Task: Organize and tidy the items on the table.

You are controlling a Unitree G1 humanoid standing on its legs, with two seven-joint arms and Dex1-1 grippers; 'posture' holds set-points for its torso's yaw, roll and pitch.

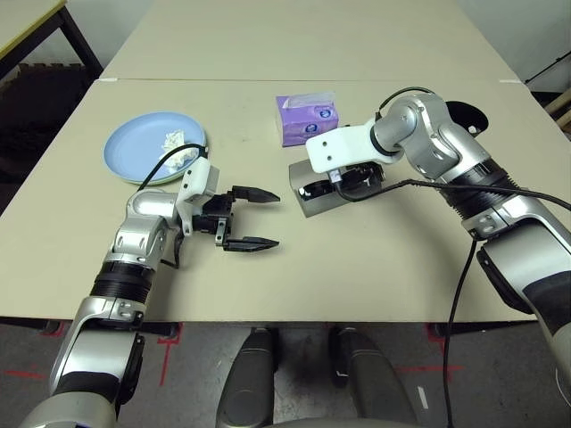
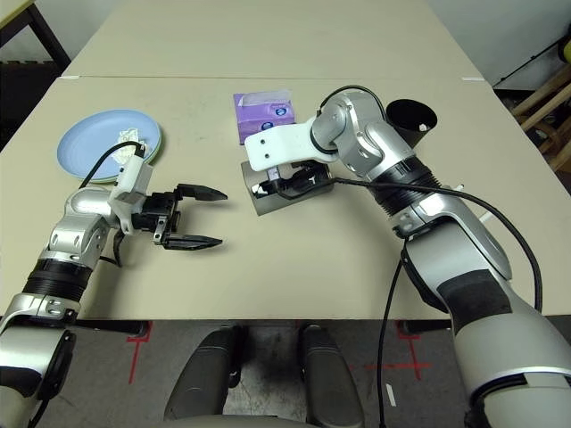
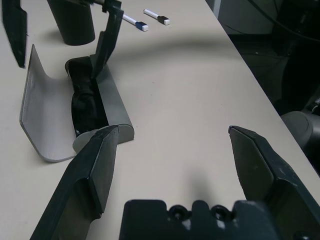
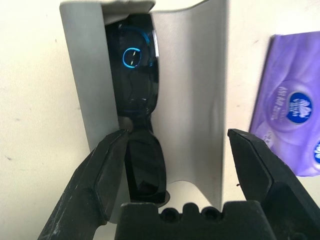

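Observation:
The grey glasses case [image 1: 309, 203] lies open at the table's middle, and the black sunglasses [image 4: 140, 75] rest inside it. Directly over the case hangs my right gripper [image 4: 177, 135], open, its fingers astride the sunglasses and the raised lid without closing on anything. My left gripper [image 1: 252, 218] is open and empty just above the table, a short way left of the case. At far left the light blue plate [image 1: 147, 147] sits on the pale green plate [image 2: 156, 152], whose rim peeks out. A small crumpled white tissue [image 1: 171, 138] lies on the blue plate.
A purple tissue box [image 1: 308, 119] stands just behind the case. A tall black cup [image 2: 410, 116] is behind my right arm, with two markers [image 3: 135, 21] on the table [image 1: 357, 267] near it. A second table adjoins at the back.

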